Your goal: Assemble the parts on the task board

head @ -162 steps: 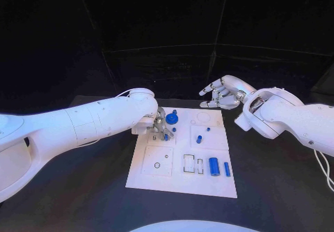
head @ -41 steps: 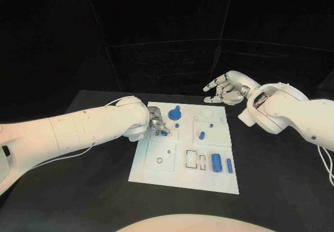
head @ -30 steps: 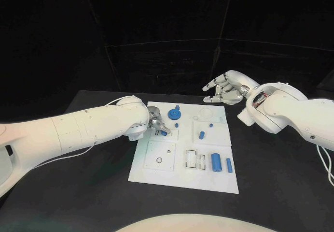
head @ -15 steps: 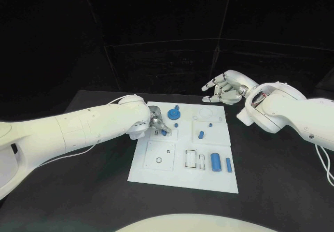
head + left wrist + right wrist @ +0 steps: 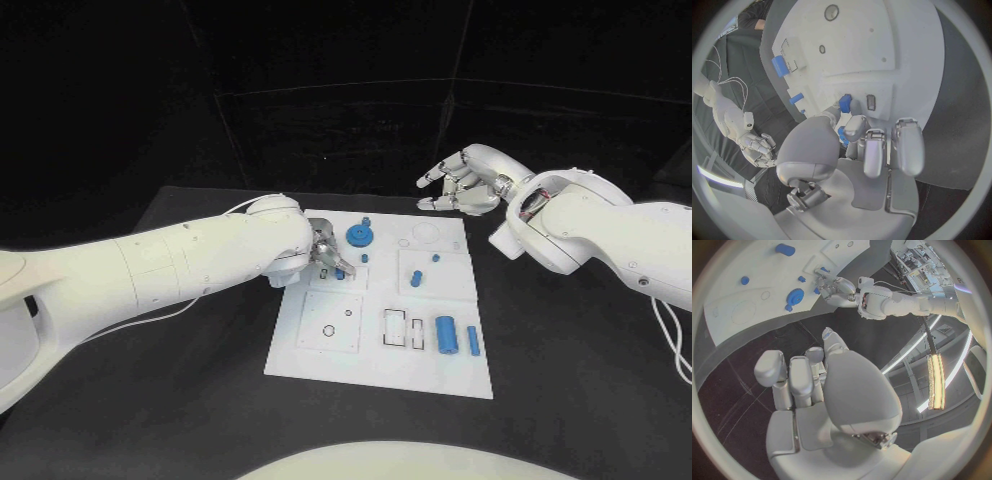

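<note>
Over the last second the left hand [image 5: 330, 255] barely moved, still pinching a small blue peg [image 5: 845, 104] against the white board [image 5: 378, 370], so seating looked unfinished, while the right hand [image 5: 464, 183] hovered empty, fingers loosely curled.

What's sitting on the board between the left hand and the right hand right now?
In the head view, the blue round part stands on the task board just beyond the left hand; then bare white board with a circle outline runs toward the right hand.
</note>
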Motion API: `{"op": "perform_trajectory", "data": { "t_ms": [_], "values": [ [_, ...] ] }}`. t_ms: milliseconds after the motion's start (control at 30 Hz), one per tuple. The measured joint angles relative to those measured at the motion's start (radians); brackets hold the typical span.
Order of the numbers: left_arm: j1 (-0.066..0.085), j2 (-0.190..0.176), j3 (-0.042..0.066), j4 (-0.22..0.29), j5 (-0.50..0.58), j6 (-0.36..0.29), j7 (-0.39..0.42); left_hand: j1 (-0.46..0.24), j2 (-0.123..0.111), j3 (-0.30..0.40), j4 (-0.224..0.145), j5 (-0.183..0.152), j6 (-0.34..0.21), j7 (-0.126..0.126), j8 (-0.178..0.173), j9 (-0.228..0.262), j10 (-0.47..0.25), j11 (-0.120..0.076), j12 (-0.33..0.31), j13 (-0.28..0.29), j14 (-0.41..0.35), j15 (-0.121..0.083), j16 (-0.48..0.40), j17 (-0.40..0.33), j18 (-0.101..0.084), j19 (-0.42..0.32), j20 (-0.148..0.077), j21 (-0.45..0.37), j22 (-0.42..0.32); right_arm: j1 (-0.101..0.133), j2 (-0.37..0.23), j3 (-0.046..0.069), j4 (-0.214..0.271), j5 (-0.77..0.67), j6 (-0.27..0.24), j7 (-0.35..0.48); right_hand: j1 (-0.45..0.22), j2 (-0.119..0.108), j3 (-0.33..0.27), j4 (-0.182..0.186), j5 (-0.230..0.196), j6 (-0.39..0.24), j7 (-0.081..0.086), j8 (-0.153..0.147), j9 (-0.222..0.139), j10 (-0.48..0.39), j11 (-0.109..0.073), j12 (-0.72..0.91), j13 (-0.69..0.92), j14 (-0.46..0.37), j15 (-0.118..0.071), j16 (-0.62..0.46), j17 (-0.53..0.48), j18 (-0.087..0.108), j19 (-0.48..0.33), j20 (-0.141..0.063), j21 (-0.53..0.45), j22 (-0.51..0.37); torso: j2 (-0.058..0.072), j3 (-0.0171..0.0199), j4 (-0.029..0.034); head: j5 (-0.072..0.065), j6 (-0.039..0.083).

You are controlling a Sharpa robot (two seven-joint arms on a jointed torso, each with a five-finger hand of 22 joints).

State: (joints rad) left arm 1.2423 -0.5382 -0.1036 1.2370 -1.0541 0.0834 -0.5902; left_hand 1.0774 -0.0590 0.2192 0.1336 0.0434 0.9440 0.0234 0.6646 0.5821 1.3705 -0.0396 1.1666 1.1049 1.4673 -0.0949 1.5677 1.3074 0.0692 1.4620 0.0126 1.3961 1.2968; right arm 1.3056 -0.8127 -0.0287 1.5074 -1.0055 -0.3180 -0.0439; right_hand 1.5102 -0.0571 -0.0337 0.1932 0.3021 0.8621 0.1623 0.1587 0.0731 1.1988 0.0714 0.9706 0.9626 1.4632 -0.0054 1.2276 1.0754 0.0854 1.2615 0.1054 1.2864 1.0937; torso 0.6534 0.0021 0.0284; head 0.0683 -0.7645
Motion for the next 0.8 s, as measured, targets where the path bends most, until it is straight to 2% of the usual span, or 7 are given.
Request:
{"op": "perform_trajectory", "data": {
  "t_ms": [167, 400, 467, 633, 733, 800],
  "values": [
    [0.0, 0.0, 0.0, 0.0, 0.0, 0.001, -0.001, -0.014, -0.007, -0.03, 0.011, 0.0, 0.0, 0.0, 0.006, 0.006, 0.0, 0.0, 0.0, 0.0, 0.001, -0.001, 0.0, 0.0, 0.0, 0.003, -0.003, 0.0, 0.001, 0.0, 0.0, 0.0, 0.0, 0.001, 0.0, 0.0, -0.002, 0.001, -0.003, 0.003, 0.0, 0.0, 0.0, 0.0, -0.001, 0.0, 0.0, 0.0, 0.0, 0.0, 0.0, 0.0, 0.0, 0.0, 0.0, 0.0, 0.0, -0.001, 0.0, -0.0001, 0.0004, 0.0, 0.001],
    [-0.001, -0.003, 0.0, 0.0, 0.0, -0.002, -0.001, -0.086, -0.044, -0.133, 0.08, 0.0, 0.0, 0.0, 0.015, 0.02, 0.002, -0.006, 0.004, 0.003, -0.002, -0.005, 0.0, 0.0, 0.0, 0.003, -0.003, 0.0, 0.005, 0.0, 0.0, 0.0, -0.001, 0.002, 0.001, 0.001, -0.011, -0.001, -0.006, 0.006, 0.0, 0.0, 0.0, 0.0, -0.001, 0.0, 0.0, 0.0, -0.002, 0.0, 0.0, -0.005, 0.0, 0.0, 0.0, 0.0, -0.005, -0.003, 0.0, -0.0006, 0.0009, 0.0, 0.002],
    [-0.002, -0.008, -0.001, 0.003, 0.0, -0.005, -0.001, -0.093, -0.039, -0.161, 0.101, 0.0, 0.0, 0.0, 0.015, 0.024, 0.0, -0.007, 0.004, 0.004, 0.001, -0.009, 0.0, 0.0, 0.0, 0.005, -0.005, 0.0, 0.007, 0.0, 0.0, 0.0, -0.001, 0.002, 0.001, 0.001, -0.011, -0.001, -0.008, 0.008, 0.0, 0.0, 0.0, 0.0, -0.001, 0.0, 0.0, 0.0, -0.002, 0.0, 0.0, -0.005, -0.001, 0.0, 0.0, 0.0, -0.005, -0.004, 0.0, -0.0007, 0.0009, 0.0, 0.002],
    [-0.002, -0.025, -0.001, 0.017, 0.0, -0.017, 0.0, -0.098, -0.044, -0.206, 0.14, 0.0, -0.004, -0.004, 0.021, 0.031, 0.0, -0.007, 0.005, 0.005, -0.002, -0.012, 0.0, 0.0, 0.0, 0.003, -0.01, 0.0, 0.008, 0.0, 0.0, 0.0, -0.003, 0.003, 0.001, 0.001, -0.011, -0.001, -0.009, 0.009, 0.0, 0.0, 0.0, 0.0, -0.001, 0.0, 0.0, 0.0, -0.002, 0.0, 0.0, -0.005, -0.001, 0.0, 0.0, 0.0, -0.005, -0.004, 0.0, -0.001, 0.0009, -0.001, 0.003],
    [0.0, -0.035, 0.005, 0.031, 0.0, -0.024, 0.0, -0.095, -0.041, -0.22, 0.151, 0.0, -0.004, -0.004, 0.021, 0.034, 0.0, -0.007, 0.005, 0.005, -0.002, -0.012, 0.0, 0.0, 0.0, 0.003, -0.01, 0.0, 0.008, 0.0, 0.0, 0.0, -0.006, 0.003, 0.0, 0.002, -0.011, -0.001, -0.006, 0.011, 0.0, 0.0, 0.0, 0.0, -0.001, 0.0, 0.0, 0.0, -0.002, 0.0, 0.0, -0.005, -0.001, 0.0, 0.0, 0.0, -0.005, -0.004, -0.001, -0.001, 0.0009, -0.002, 0.003],
    [0.004, -0.041, 0.016, 0.04, 0.0, -0.029, 0.0, -0.087, -0.034, -0.23, 0.155, 0.0, -0.004, -0.004, 0.021, 0.036, 0.0, -0.007, 0.005, 0.005, -0.002, -0.012, 0.0, 0.0, 0.0, 0.003, -0.01, 0.0, 0.006, 0.0, 0.0, 0.0, -0.007, 0.004, 0.0, 0.002, -0.011, -0.001, -0.006, 0.011, 0.0, 0.0, 0.0, 0.0, -0.001, 0.0, 0.0, 0.0, -0.002, 0.0, 0.0, -0.005, -0.001, 0.0, 0.0, 0.0, -0.005, -0.004, -0.001, -0.001, 0.0009, -0.002, 0.004]
  ]
}}
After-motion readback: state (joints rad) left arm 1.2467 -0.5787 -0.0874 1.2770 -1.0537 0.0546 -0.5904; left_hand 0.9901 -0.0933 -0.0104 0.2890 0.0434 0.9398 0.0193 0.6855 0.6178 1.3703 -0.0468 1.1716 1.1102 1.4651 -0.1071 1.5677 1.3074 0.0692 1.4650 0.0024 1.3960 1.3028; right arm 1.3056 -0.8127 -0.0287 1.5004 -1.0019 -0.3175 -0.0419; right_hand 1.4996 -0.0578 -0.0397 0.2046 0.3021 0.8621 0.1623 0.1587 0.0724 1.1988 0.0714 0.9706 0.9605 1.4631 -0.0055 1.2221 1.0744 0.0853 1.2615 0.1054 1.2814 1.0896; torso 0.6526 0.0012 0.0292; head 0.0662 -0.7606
